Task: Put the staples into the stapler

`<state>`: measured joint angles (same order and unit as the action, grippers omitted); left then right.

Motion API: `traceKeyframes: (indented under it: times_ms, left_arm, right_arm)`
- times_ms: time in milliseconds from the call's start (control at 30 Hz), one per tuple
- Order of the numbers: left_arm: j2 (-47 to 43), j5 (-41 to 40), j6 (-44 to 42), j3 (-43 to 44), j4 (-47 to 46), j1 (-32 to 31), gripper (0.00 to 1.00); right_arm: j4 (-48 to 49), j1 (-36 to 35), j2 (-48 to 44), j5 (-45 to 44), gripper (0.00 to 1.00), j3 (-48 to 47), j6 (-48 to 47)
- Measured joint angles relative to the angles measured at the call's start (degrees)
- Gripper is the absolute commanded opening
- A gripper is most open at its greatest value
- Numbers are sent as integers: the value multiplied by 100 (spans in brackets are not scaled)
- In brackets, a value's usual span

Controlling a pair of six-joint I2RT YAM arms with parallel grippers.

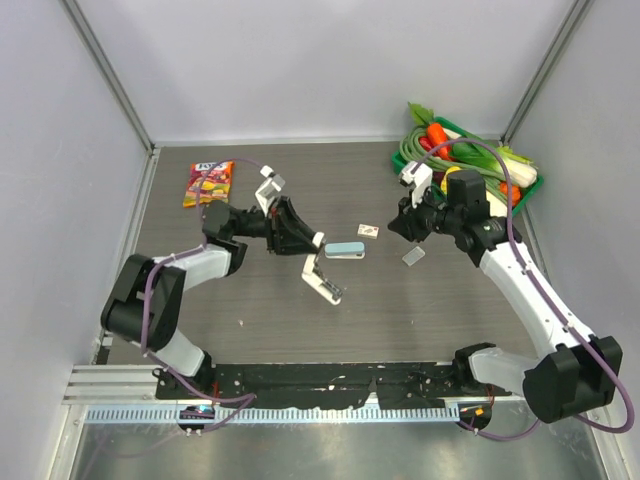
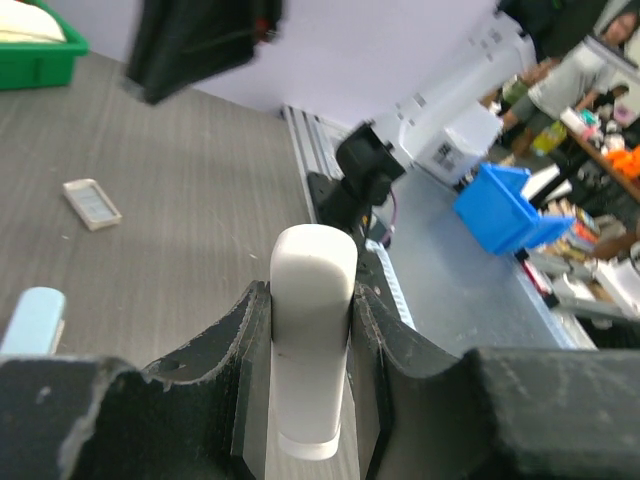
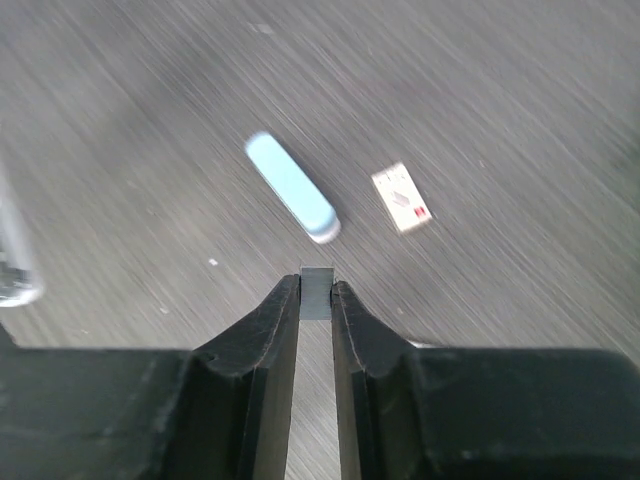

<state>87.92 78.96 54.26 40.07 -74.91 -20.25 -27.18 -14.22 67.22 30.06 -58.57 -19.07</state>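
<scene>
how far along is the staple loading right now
Roughly halfway. Done: the left gripper clamps the white stapler, which looks hinged open in the top view, and the right gripper pinches a small grey strip, apparently staples. In hand: that strip hangs above the table, apart from the stapler. Left: seat the strip in the stapler and close it.

Your dark grey worktop (image 1: 260, 330) carries a pale blue stapler (image 1: 345, 250) near its middle, the staples box (image 1: 369, 231) just beside it, a candy packet (image 1: 208, 183) far left and a green basket (image 1: 532, 184) far right.
</scene>
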Motion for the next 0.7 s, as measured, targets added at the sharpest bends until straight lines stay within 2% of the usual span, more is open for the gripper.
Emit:
traceKeyframes:
  times_ms: [167,333,700]
  left_arm:
    - [597,-525,127,518,24,2,0]
    - [625,-791,72,710,17,-11,0]
    - [496,-636,-374,645,17,-476,0]
  right_arm:
    - [621,-9,-223,741,25,162,660]
    - [1106,-190,-361,1231,25,560,1239]
    - [1821,-595,-708,2135,27,1182,2072]
